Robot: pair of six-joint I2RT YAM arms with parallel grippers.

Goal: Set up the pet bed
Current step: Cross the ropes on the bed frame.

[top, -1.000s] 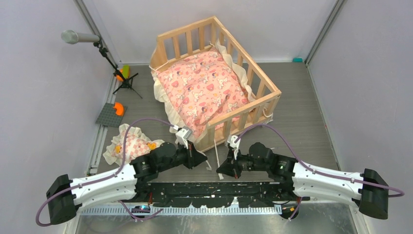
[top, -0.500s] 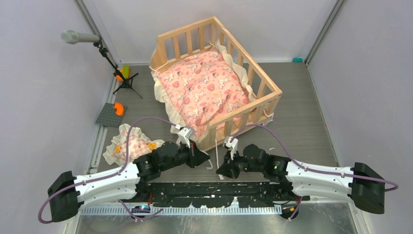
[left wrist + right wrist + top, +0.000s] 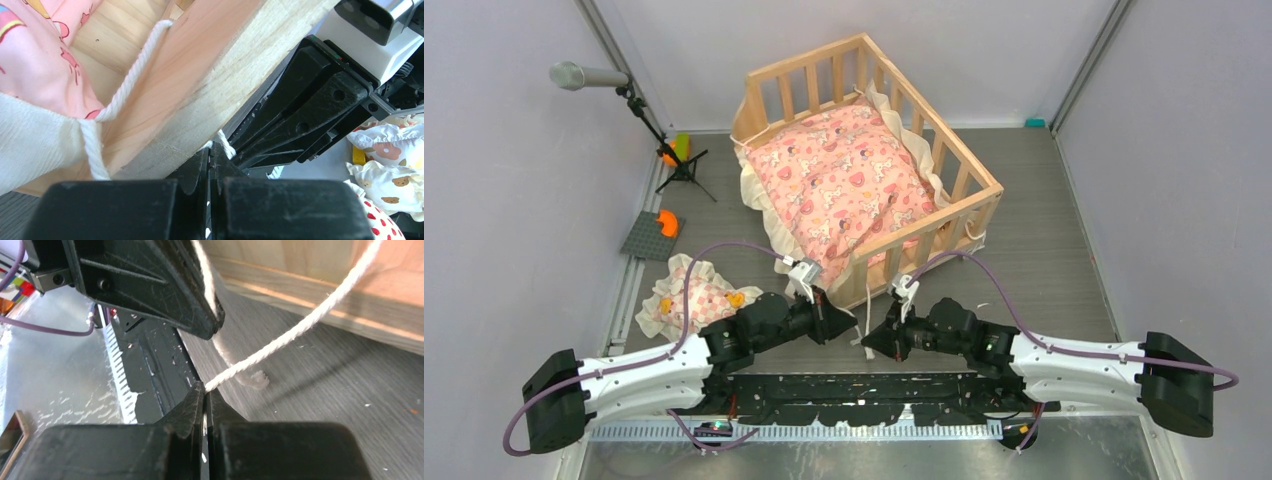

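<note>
Overhead, the pet bed point(image 3: 944, 216) sits in the upper centre, holding a pink cushion point(image 3: 839, 185). Below its near corner, the left gripper point(image 3: 851, 323) is clamped on a white cord point(image 3: 226, 146), and the right gripper point(image 3: 865, 343) pinches a second cord point(image 3: 280, 337). A pillow point(image 3: 689, 300) lies on the table point(image 3: 1044, 250), lower left.
</note>
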